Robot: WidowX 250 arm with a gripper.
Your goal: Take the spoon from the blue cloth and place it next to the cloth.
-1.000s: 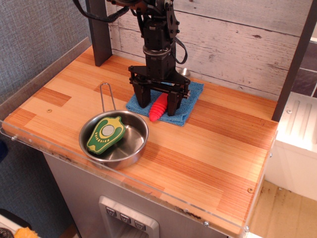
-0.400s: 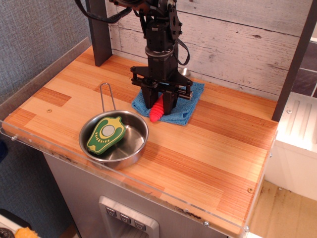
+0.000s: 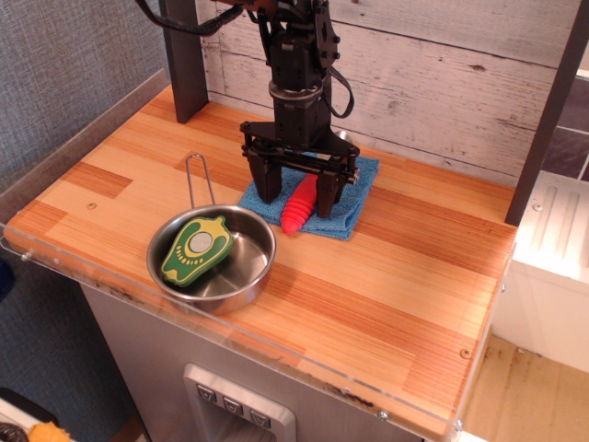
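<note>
The spoon's red ribbed handle [image 3: 299,206] lies on the blue cloth [image 3: 354,184], its tip reaching the cloth's front edge. Part of its silver bowl [image 3: 343,136] shows behind the arm at the cloth's back edge. The gripper [image 3: 294,195] hangs straight down over the cloth. Its two black fingers [image 3: 263,184] are spread apart on either side of the handle, tips low at the cloth. The jaws are open and do not hold the handle. The middle of the spoon is hidden by the gripper.
A steel pan [image 3: 241,267] with a thin wire handle sits in front-left of the cloth and holds a green and yellow toy [image 3: 193,249]. A dark post [image 3: 184,64] stands at the back left. A clear rim [image 3: 230,336] edges the table front.
The fingers were spread a second ago, closed in on the red handle 0.4 s ago, and are spread wide again now. The cloth and handle have shifted slightly.
</note>
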